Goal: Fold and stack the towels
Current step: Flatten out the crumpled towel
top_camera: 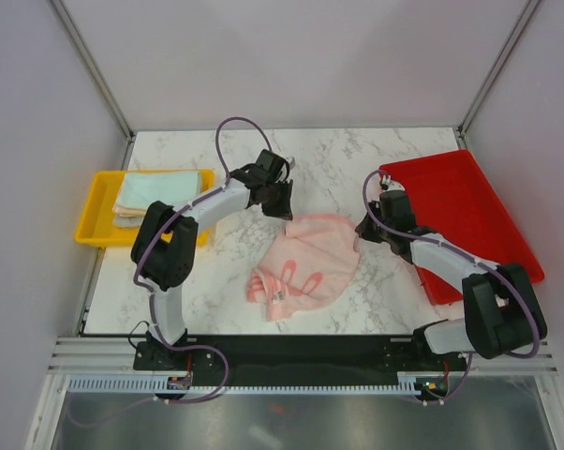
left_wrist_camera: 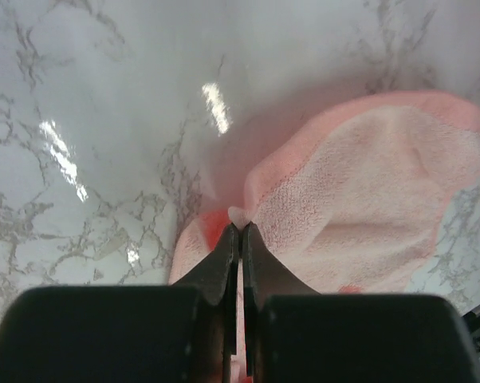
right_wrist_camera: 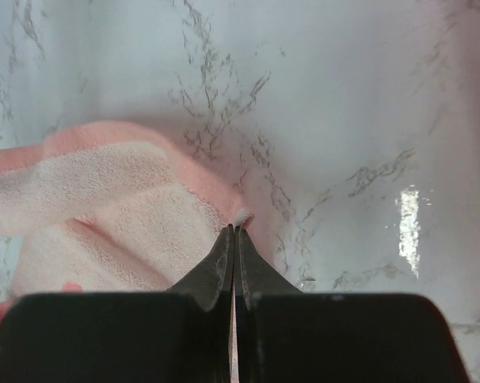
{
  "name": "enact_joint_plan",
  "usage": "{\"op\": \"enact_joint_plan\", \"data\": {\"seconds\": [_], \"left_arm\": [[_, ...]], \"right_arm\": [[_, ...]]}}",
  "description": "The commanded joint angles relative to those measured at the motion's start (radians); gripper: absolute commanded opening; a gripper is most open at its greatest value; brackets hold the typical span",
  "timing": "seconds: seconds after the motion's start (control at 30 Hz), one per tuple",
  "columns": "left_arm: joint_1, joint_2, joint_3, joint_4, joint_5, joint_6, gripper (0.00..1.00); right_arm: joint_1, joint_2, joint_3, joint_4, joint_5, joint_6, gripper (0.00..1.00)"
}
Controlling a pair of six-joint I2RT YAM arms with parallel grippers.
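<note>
Step in hand: first fold. On the table [top_camera: 357, 159], centre, the pink towel [top_camera: 305, 262] lies rumpled between the arms. The left gripper [left_wrist_camera: 240, 230] is pinched tight on its far-left corner, the right gripper [right_wrist_camera: 234, 231] on its far-right. I judge it best to raise both corners level with the edge taut, then carry them toward the near hem. Towel: pale terry face, darker pink border, pink print, and what looks like a small tag near the front.

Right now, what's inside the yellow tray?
A stack of folded towels, mint green on top, a paler layer showing at its near edge. The yellow tray is bare beside them. How many lie beneath, and the floor under them, is covered.
</note>
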Motion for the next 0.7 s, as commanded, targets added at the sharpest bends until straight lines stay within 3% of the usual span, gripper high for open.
{"op": "enact_joint_plan", "data": {"seconds": [0.0, 0.13, 0.2, 0.23, 0.43, 0.67], "left_arm": [[0.002, -0.018, -0.088, 0.003, -0.060, -0.063, 0.02], [0.002, 0.016, -0.111, 0.004, -0.064, -0.054, 0.02], [0.002, 0.027, -0.103, 0.004, -0.058, -0.050, 0.02], [0.002, 0.033, -0.100, 0.004, -0.057, -0.050, 0.02], [0.002, 0.036, -0.074, 0.004, -0.061, -0.036, 0.02], [0.002, 0.036, -0.065, 0.003, -0.067, -0.028, 0.02]], "right_arm": [[0.002, 0.095, -0.002, 0.039, -0.115, -0.023, 0.00], [0.000, 0.197, 0.021, 0.092, -0.194, -0.035, 0.00], [0.002, 0.243, 0.047, 0.096, -0.186, -0.044, 0.12], [0.000, 0.255, 0.055, 0.097, -0.184, -0.056, 0.23], [0.002, 0.277, 0.081, 0.106, -0.218, -0.055, 0.46], [0.000, 0.281, 0.096, 0.085, -0.206, 0.054, 0.51]]}}
